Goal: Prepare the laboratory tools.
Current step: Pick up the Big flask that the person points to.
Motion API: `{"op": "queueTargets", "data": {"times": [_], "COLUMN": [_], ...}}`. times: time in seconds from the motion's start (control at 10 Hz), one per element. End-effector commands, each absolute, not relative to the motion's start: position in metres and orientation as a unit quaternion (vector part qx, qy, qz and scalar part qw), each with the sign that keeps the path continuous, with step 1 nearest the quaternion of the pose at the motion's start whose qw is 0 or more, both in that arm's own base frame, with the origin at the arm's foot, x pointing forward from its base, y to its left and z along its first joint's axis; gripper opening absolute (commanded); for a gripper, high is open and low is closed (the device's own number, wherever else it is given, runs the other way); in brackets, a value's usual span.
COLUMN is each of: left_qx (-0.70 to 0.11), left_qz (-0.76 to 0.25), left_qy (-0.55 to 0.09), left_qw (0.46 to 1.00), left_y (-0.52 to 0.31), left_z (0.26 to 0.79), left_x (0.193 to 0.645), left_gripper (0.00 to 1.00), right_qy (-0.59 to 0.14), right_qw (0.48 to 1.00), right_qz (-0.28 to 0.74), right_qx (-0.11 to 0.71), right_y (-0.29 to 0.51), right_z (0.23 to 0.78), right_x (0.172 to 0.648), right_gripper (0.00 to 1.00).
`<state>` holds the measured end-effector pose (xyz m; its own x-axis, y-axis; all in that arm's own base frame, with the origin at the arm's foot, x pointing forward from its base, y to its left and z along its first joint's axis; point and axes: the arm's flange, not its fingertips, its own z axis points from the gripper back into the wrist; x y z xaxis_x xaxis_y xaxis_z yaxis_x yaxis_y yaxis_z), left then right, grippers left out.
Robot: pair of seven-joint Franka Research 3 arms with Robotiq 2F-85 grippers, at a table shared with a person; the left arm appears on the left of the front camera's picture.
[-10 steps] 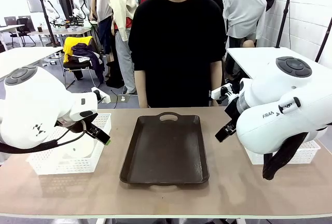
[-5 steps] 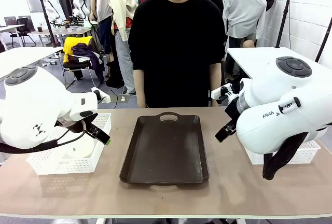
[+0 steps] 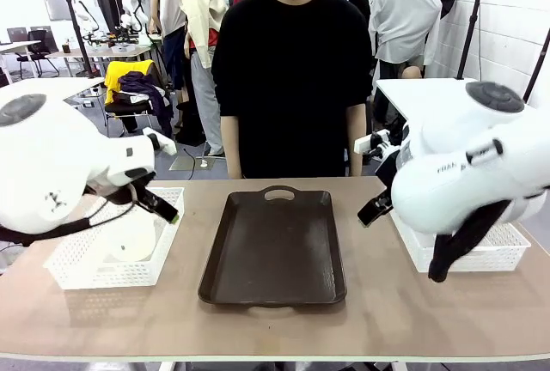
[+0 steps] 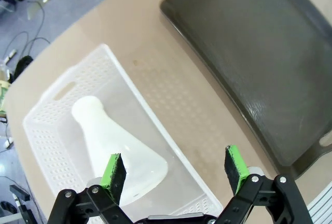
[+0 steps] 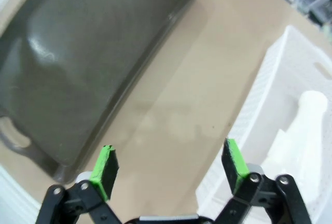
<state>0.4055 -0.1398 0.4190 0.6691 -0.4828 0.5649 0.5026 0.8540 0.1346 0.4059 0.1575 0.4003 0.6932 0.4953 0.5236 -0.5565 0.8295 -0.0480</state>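
Left hand (image 4: 174, 166): green pads spread wide with nothing between them; it hangs above the tray-side rim of the left basket
Right hand (image 5: 168, 162): fingers just as far apart, gripping nothing; it hovers over bare counter between the tray and the right basket
Left flask (image 4: 116, 146): frosted white, inside the left basket, neck towards the basket's handle slot and wide base nearer the hand; I cannot tell whether it stands or lies
Right flask (image 5: 301, 130): pale and blurred, inside the right basket at the edge of the right wrist view; its short neck shows above a widening body
Left basket (image 3: 112, 278): white mesh, on the counter's left side, just beside the tray but not touching it
Right basket (image 3: 491, 256): white mesh, on the counter's right side, partly hidden behind the right arm
Tray (image 3: 275, 251): dark brown with handles, flat in the middle of the counter between the two baskets, nothing on it
Counter (image 3: 387, 307): light wood-coloured top
Person (image 3: 292, 79): black shirt, at the far edge behind the tray, arms down
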Motion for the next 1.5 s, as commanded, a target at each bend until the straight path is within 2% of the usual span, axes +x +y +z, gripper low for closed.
{"op": "queueTargets", "data": {"times": [0.0,0.4,0.8,1.1,1.4], "left_qx": [-0.096,-0.297,-0.466,-0.577,-0.616], "left_qz": [-0.258,-0.215,-0.167,-0.127,-0.104], "left_qy": [-0.285,-0.264,-0.216,-0.201,-0.184], "left_qw": [0.918,0.892,0.841,0.782,0.758], "left_y": [-0.117,-0.063,-0.018,0.017,0.043], "left_z": [0.458,0.478,0.451,0.438,0.425], "left_x": [0.404,0.409,0.415,0.414,0.405], "left_gripper": [1.0,1.0,1.0,1.0,1.0], "right_qy": [-0.237,-0.171,-0.145,-0.139,-0.132], "right_qw": [0.922,0.909,0.855,0.823,0.803], "right_qz": [0.263,0.179,0.096,0.06,0.053], "right_qx": [0.157,0.336,0.488,0.548,0.578], "right_y": [0.121,0.045,-0.024,-0.049,-0.061], "right_z": [0.432,0.447,0.435,0.429,0.426], "right_x": [0.426,0.454,0.459,0.46,0.458], "right_gripper": [1.0,1.0,1.0,1.0,1.0]}}
